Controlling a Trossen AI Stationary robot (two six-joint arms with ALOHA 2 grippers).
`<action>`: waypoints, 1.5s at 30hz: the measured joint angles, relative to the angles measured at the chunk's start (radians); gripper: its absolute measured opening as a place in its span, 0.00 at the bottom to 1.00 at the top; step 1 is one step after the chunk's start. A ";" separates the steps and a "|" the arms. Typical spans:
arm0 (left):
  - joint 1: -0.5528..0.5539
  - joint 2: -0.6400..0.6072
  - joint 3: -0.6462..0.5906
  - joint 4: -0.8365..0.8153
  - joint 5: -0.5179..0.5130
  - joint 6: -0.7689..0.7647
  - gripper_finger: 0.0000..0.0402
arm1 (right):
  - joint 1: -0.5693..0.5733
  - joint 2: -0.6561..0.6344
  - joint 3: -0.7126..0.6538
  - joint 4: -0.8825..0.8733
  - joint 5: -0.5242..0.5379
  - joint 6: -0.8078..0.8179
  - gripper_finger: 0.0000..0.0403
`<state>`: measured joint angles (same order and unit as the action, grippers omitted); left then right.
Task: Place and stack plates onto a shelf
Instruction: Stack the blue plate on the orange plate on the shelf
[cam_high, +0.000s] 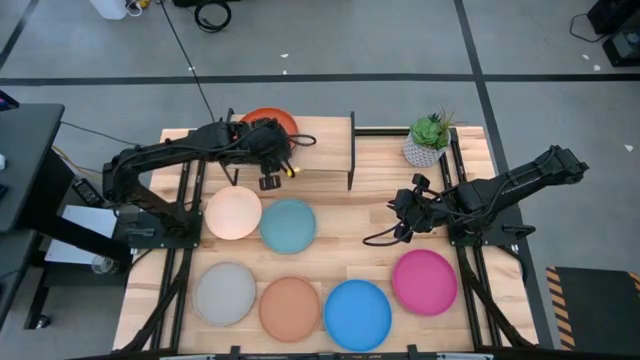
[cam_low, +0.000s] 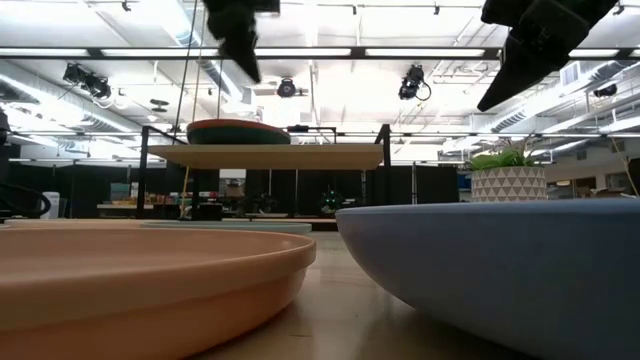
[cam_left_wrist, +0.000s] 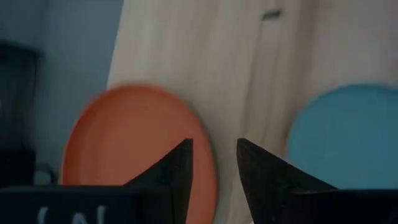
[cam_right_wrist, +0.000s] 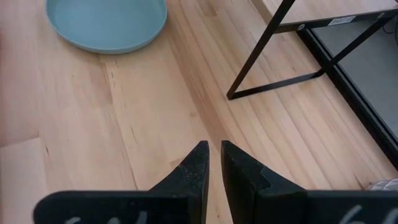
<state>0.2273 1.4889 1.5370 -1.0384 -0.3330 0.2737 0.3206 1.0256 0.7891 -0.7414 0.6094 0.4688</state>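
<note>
Left end effector (cam_high: 268, 182) is held above the shelf (cam_high: 320, 150) at 11 o'clock on the desk (cam_high: 340, 255), fingers narrowly apart, nothing gripped; orange plate (cam_high: 270, 121) is seen on the shelf's left end, atop a dark teal plate (cam_low: 215, 139); right end effector (cam_high: 397, 203) is parked at 3 o'clock, fingers nearly closed, empty; six plates are left on the desk at 6 o'clock.
</note>
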 joint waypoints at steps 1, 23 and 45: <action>-0.033 -0.001 0.006 0.000 0.008 0.000 0.33 | 0.000 0.000 0.000 0.000 0.000 0.000 0.12; -0.706 0.017 -0.457 0.090 0.343 -0.771 0.29 | -0.001 0.000 0.000 0.037 0.001 -0.003 0.12; -0.654 0.386 -0.102 0.353 0.240 -0.285 0.21 | -0.029 0.002 -0.055 0.097 -0.023 -0.051 0.12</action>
<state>-0.4264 1.8747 1.4348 -0.6854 -0.0927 -0.0116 0.2920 1.0275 0.7341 -0.6448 0.5866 0.4178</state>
